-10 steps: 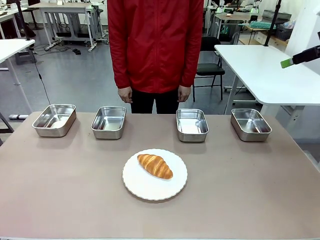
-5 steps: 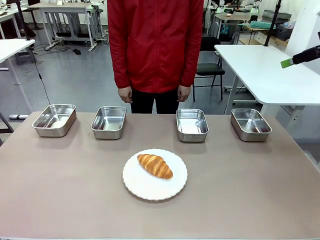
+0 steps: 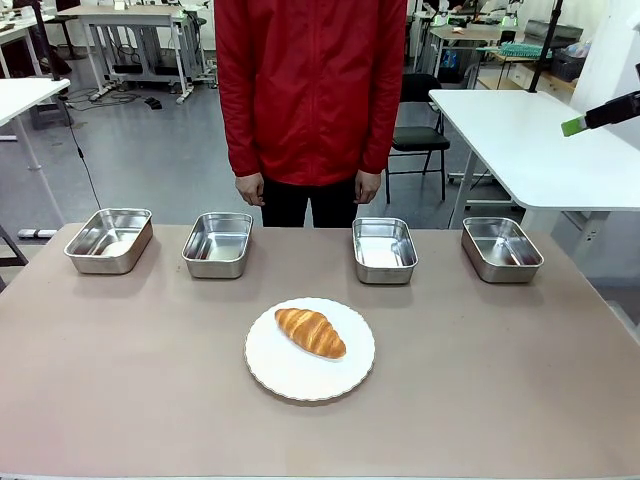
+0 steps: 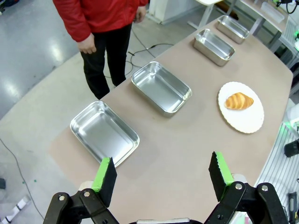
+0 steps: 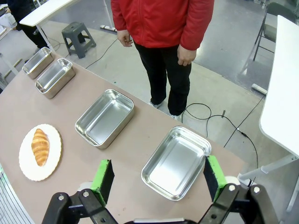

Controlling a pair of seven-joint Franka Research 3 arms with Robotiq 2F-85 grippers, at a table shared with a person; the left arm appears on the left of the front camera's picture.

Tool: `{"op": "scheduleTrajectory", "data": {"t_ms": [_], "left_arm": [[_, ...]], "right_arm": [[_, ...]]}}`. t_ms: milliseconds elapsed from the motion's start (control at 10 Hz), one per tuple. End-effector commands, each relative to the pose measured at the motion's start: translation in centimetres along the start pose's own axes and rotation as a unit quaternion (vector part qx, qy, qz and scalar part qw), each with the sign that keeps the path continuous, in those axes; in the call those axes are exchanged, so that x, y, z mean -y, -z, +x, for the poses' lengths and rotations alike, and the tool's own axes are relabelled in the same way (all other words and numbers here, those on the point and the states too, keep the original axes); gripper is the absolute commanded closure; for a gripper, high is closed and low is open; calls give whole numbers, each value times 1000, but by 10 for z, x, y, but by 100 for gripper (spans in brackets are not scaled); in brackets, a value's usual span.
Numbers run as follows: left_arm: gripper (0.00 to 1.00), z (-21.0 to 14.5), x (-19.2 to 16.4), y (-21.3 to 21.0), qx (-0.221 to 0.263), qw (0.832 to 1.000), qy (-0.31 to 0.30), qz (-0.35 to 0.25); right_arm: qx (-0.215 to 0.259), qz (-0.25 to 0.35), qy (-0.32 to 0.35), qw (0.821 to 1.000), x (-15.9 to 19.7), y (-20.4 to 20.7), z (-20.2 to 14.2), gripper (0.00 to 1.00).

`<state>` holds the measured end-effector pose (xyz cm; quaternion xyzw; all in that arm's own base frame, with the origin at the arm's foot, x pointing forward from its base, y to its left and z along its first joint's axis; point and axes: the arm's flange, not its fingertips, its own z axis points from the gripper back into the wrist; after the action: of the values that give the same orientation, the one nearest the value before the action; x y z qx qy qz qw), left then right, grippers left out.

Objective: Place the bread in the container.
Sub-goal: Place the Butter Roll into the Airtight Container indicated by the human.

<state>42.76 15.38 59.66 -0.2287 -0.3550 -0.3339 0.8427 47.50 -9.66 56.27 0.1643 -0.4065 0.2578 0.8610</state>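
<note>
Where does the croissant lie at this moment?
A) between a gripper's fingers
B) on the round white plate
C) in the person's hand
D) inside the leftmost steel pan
B: the croissant rests on the white plate in the middle of the table, nearer the robot than the pans.

Seeing four pans [image 3: 109, 240] [image 3: 218, 243] [image 3: 384, 249] [image 3: 501, 248] of polished stainless steel, smooth and mirror-bright inside. Seeing a croissant [image 3: 311, 332] with a glossy, ridged crust, lying on a plate [image 3: 300, 382] of smooth, faintly shiny white ware. Looking at a table top [image 3: 130, 390] in a matt, even, brownish finish. Noting smooth red cloth on the person's jacket [image 3: 310, 90]. Noting matt green pads [image 4: 101, 171], backed in black, at the left gripper [image 4: 161, 158] and right gripper [image 5: 158, 161].
</note>
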Motion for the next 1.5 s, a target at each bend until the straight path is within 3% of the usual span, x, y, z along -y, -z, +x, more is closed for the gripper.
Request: {"op": "scheduleTrajectory", "data": {"t_ms": [0, 1400], "left_arm": [[0, 0, 1, -1, 1, 1000, 9, -3], [0, 0, 1, -1, 1, 1000, 9, -3]], "right_arm": [[6, 4, 0, 1000, 0, -1, 0, 0], [6, 4, 0, 1000, 0, -1, 0, 0]]}}
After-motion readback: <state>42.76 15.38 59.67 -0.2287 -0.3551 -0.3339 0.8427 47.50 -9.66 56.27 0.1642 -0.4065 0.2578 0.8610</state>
